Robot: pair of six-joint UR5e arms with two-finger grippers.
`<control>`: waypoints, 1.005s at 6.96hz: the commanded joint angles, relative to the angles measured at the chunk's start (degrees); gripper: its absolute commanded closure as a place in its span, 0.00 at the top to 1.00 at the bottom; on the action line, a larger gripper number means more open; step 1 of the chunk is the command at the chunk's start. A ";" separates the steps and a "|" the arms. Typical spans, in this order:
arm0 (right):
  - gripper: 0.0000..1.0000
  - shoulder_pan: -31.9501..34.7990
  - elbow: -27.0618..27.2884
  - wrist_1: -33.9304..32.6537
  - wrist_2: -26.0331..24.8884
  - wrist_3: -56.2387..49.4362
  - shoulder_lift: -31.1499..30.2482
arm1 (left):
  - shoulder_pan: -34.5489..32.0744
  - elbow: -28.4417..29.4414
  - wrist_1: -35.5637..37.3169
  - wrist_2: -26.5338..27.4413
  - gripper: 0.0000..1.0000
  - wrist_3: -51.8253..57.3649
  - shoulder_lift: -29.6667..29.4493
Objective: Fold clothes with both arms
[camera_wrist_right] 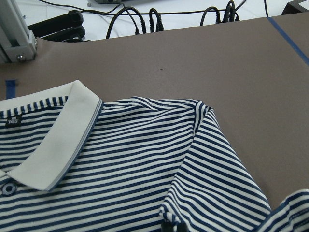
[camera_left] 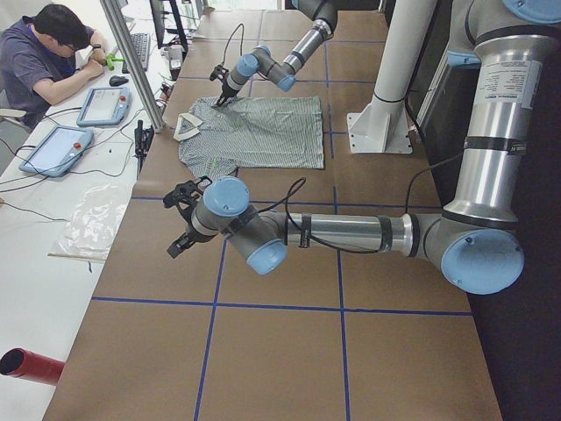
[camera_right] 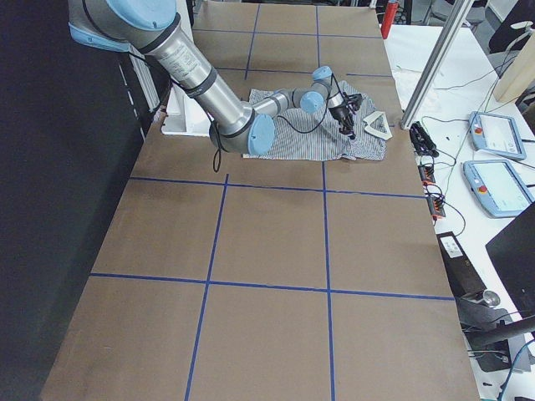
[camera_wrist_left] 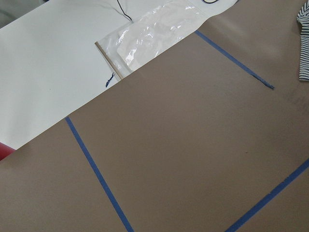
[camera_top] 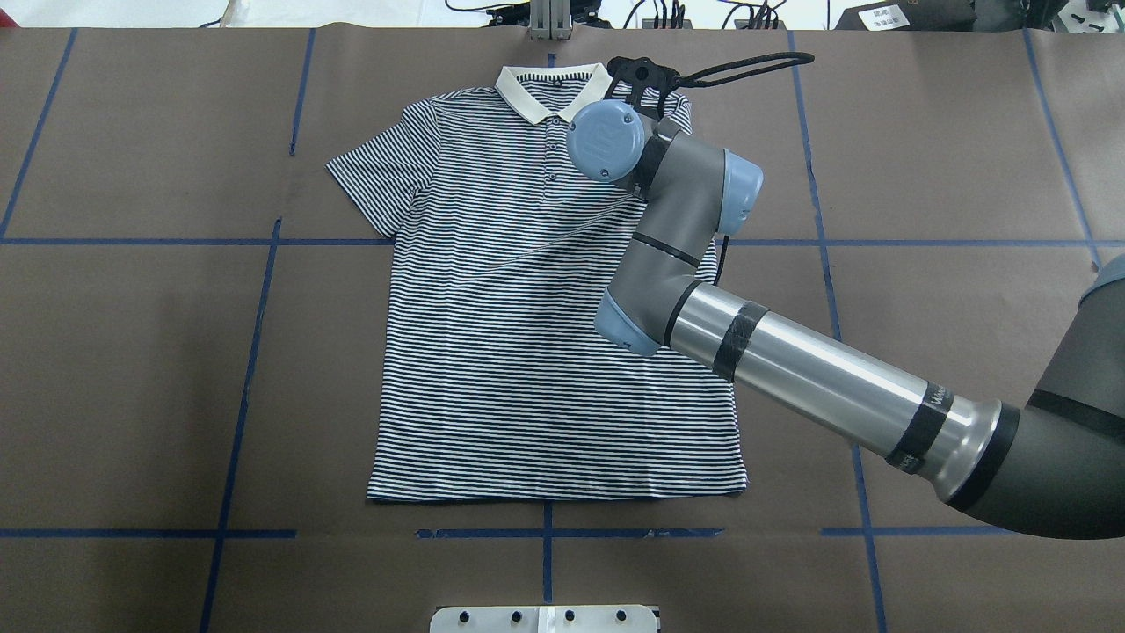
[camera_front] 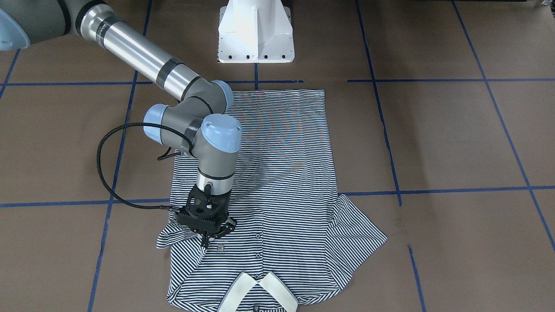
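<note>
Now, sleeve-fold step, I'd say: the right pincer (camera_front: pixel 207 237) pinches the shirt (camera_front: pixel 282 173) sleeve over its chest, collar toward the far edge of the tabletop (camera_front: pixel 455 138); next, lay flat, release; left pincer (camera_left: pixel 180 219), open.

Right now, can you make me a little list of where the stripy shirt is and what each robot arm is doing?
Shirt: polo shirt lies face up on the brown table, collar on the side away from the robot.
Robot's left side: left sleeve spread flat.
Robot's right side: right sleeve bunched, pulled in over the chest.
Right arm: right gripper shut on that sleeve.
Left arm: left gripper over bare table, apart from the shirt; it is open.
</note>
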 commanded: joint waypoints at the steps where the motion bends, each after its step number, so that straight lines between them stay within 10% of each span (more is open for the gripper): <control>1: 0.00 -0.65 -2.68 0.00 -0.94 3.29 2.31 | 0.00 -0.03 -0.07 0.00 1.00 0.07 0.09; 2: 0.00 -1.26 -2.78 0.00 -2.25 4.27 2.32 | 0.00 -0.03 -0.07 0.00 1.00 0.07 0.17; 3: 0.45 -1.35 -2.78 0.00 -2.44 4.28 2.32 | 0.00 -0.03 -0.07 0.00 1.00 0.07 0.26; 5: 0.99 -1.44 -2.78 -0.17 -2.96 4.19 3.46 | 0.00 -0.03 -0.07 0.00 1.00 0.24 0.44; 7: 1.00 0.13 -2.35 0.09 1.74 -1.22 4.17 | 0.00 -0.12 -0.15 0.00 1.00 0.24 0.44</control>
